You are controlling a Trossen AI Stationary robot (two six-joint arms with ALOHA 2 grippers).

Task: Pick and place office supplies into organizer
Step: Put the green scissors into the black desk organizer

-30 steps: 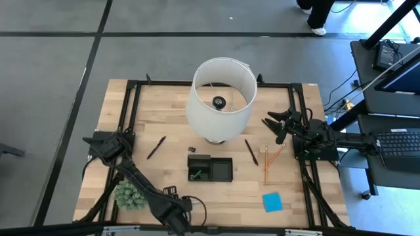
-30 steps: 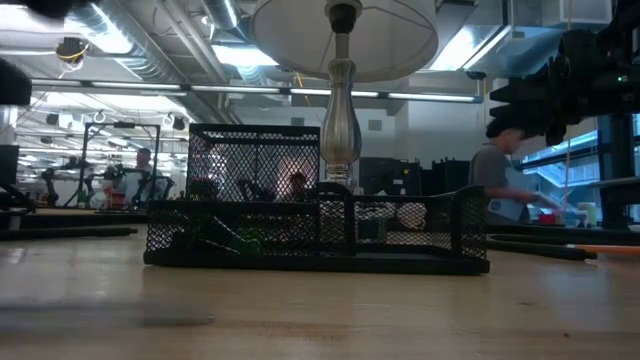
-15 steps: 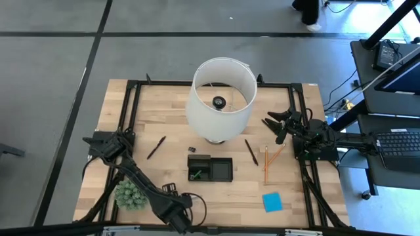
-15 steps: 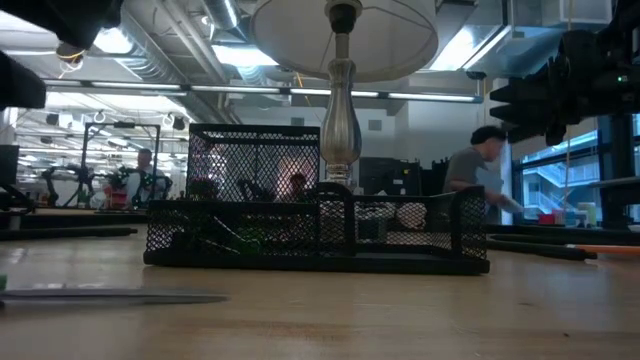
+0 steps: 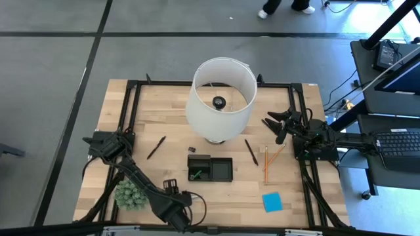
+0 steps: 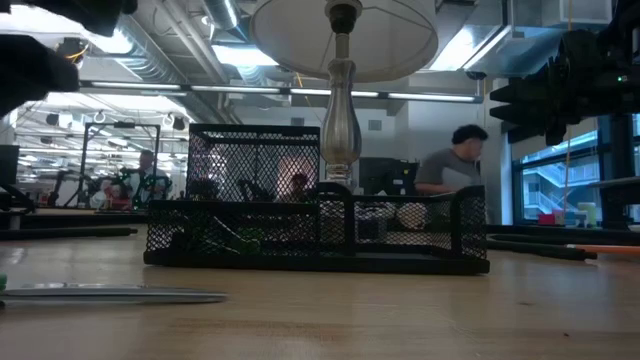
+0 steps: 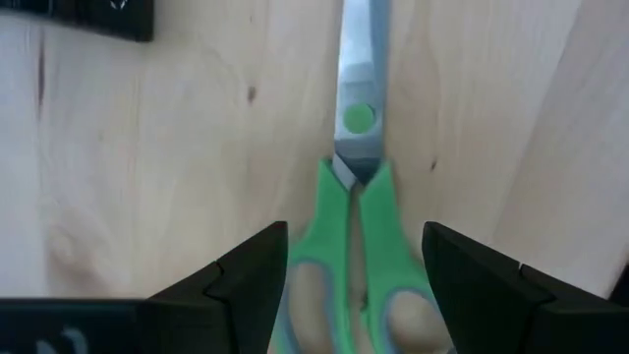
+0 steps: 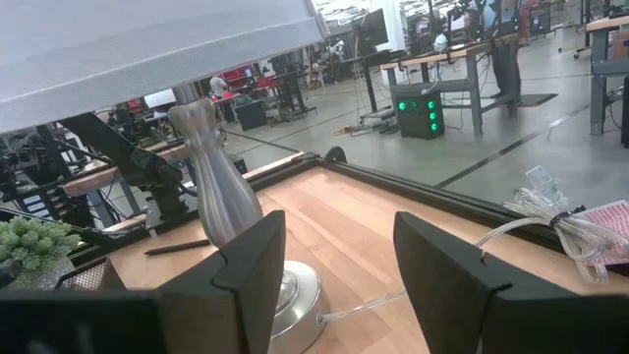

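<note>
The green-handled scissors (image 7: 356, 197) lie flat on the table near its near edge, blades pointing away from my left gripper (image 7: 354, 236). That gripper points down over them, open, one finger on each side of the handles, and I see no touch. In the high view the gripper (image 5: 172, 198) hides them. The low view shows the blades (image 6: 110, 295) on the wood. The black mesh organizer (image 5: 210, 168) stands mid-table with something green (image 5: 195, 174) in its left compartment. My right gripper (image 5: 275, 126) waits open, held level at the right edge.
A big white lamp (image 5: 221, 98) stands behind the organizer. Two dark pens (image 5: 155, 147) (image 5: 251, 151), two orange pencils (image 5: 266, 164), a blue sticky-note pad (image 5: 272, 202) and a small clip (image 5: 191, 150) lie about. A spiky plant ball (image 5: 129, 194) sits left of my left gripper.
My left gripper has tipped a little and crept toward the far edge, staying open. In the low view the scissors' blades now show on the table at the left, where they did not show a second ago.
</note>
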